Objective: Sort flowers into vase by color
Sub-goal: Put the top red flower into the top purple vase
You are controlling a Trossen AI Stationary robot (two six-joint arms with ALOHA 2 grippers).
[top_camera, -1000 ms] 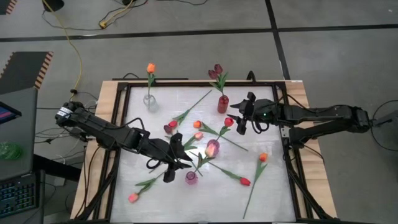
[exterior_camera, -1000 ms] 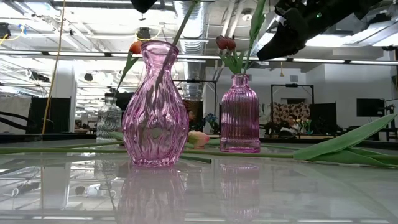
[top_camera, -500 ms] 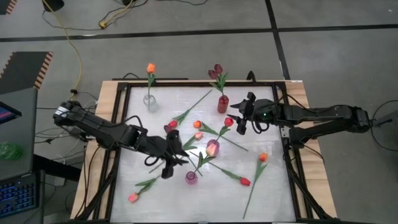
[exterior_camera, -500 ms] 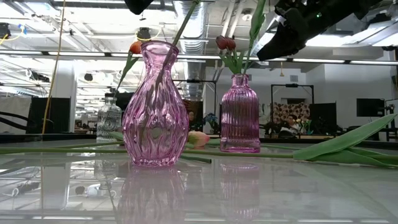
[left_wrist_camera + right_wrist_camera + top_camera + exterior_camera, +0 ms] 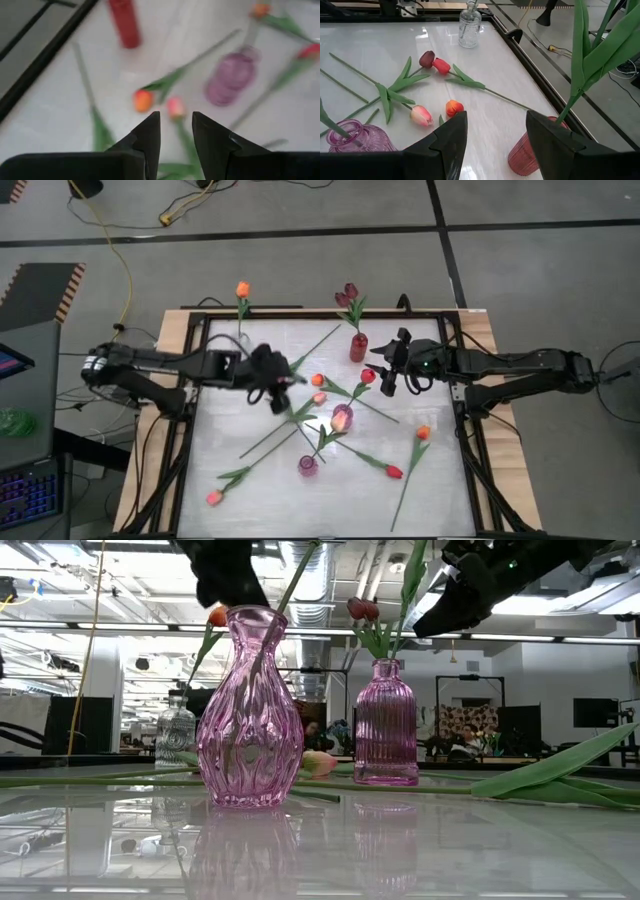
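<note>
Several tulips (image 5: 345, 392) lay below the left hand (image 5: 277, 390), whose fingers stood apart, empty. Light and floppy, they probably lift best mid-stem. Right hand (image 5: 385, 380) waited open.

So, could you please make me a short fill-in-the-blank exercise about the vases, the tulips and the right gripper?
1. The tulip standing in the clear vase has a head of ___ colour.
2. The dark maroon tulips stand in the ___ vase.
3. The right gripper hovers beside the red vase with its jaws ___, holding nothing.

Missing words: orange; red; open
</note>
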